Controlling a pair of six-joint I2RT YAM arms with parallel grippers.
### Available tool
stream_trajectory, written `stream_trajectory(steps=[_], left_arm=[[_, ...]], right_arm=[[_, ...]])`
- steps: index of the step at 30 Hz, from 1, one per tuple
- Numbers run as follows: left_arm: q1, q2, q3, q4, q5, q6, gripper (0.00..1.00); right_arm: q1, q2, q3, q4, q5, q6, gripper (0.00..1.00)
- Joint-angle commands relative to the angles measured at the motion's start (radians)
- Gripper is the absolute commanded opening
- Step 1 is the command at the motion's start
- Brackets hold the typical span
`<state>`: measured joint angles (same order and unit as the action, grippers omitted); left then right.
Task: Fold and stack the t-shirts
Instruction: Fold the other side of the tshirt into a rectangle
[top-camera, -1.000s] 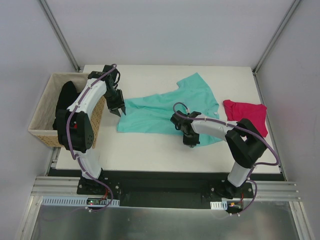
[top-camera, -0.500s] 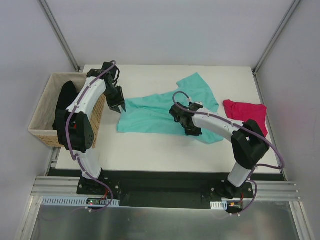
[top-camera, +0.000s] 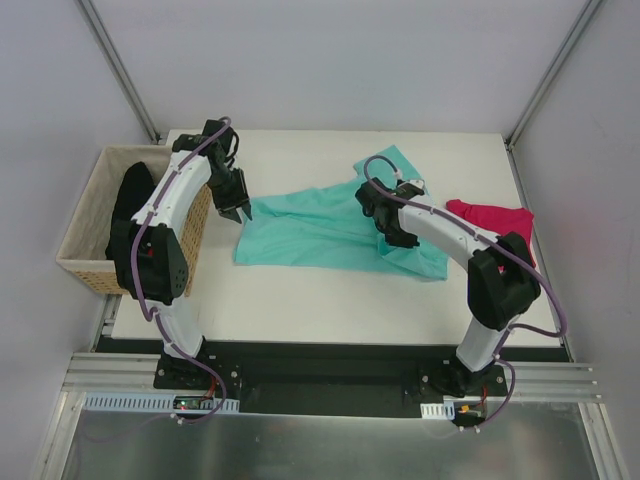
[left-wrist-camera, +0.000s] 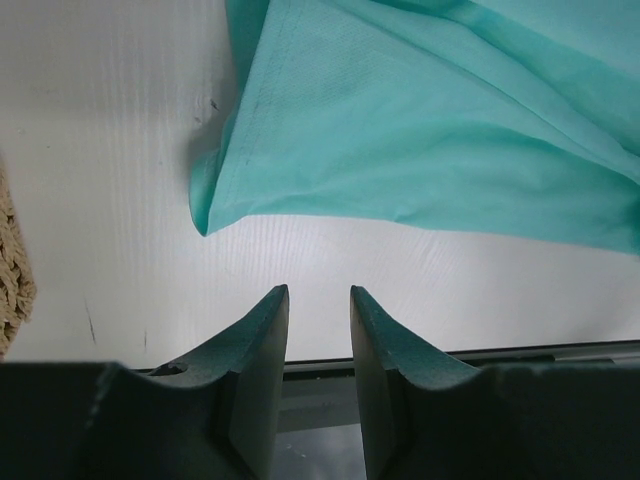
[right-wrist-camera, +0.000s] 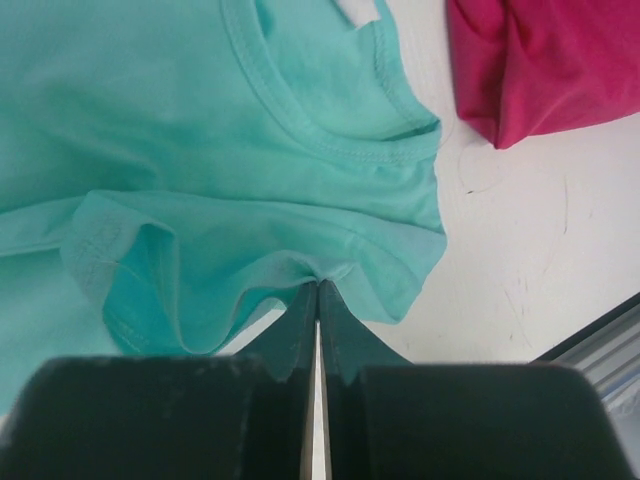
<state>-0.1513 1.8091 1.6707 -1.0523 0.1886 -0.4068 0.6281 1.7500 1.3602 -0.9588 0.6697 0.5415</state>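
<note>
The white table (top-camera: 300, 300) shows bare surface on the near side of both grippers and beyond them toward its far edge. The teal t-shirt (top-camera: 310, 225) lies spread and rumpled between the two grippers. Its collar and one sleeve are under the right gripper (top-camera: 400, 238), whose jaws are pressed together on a raised fold of teal cloth beside the neckline. The tan basket (top-camera: 85, 265) stands to the left of the left gripper (top-camera: 240, 212), at the table's left edge. Black t-shirts (top-camera: 130, 200) are heaped inside it; how many I cannot tell. The pink t-shirt (top-camera: 495, 225) lies bunched to the right of the right gripper, near the teal one but apart from it, its near part hidden behind the right arm (top-camera: 450, 235). The left gripper hangs with jaws partly apart and nothing between them. It is just short of the teal shirt's left corner, with bare table between.
</note>
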Motion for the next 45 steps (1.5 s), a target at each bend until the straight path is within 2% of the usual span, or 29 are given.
stream_trajectory(steps=[1, 9, 28, 37, 40, 41, 44, 45], left_arm=[[-0.005, 0.018, 0.066, -0.043, -0.011, 0.013, 0.31], [-0.002, 0.059, 0.135, -0.072, -0.018, 0.017, 0.31], [0.016, 0.091, 0.172, -0.11, -0.047, 0.002, 0.31], [0.016, 0.102, 0.172, -0.115, -0.054, -0.024, 0.31], [0.016, 0.111, 0.173, -0.115, -0.049, -0.029, 0.31], [0.016, 0.114, 0.173, -0.115, -0.049, -0.03, 0.31], [0.016, 0.121, 0.167, -0.114, -0.051, -0.036, 0.31], [0.016, 0.121, 0.167, -0.114, -0.051, -0.035, 0.31]], right_arm=[[-0.036, 0.014, 0.059, -0.018, 0.06, -0.058, 0.01], [-0.11, 0.058, 0.132, 0.015, 0.079, -0.15, 0.01], [-0.264, 0.305, 0.364, 0.101, 0.082, -0.38, 0.01], [-0.315, 0.37, 0.41, 0.131, 0.044, -0.41, 0.01], [-0.321, 0.382, 0.421, 0.129, 0.025, -0.416, 0.18], [-0.321, 0.381, 0.422, 0.13, 0.024, -0.417, 0.33], [-0.321, 0.376, 0.435, 0.129, 0.018, -0.425, 0.53], [-0.321, 0.368, 0.438, 0.126, 0.019, -0.429, 0.53]])
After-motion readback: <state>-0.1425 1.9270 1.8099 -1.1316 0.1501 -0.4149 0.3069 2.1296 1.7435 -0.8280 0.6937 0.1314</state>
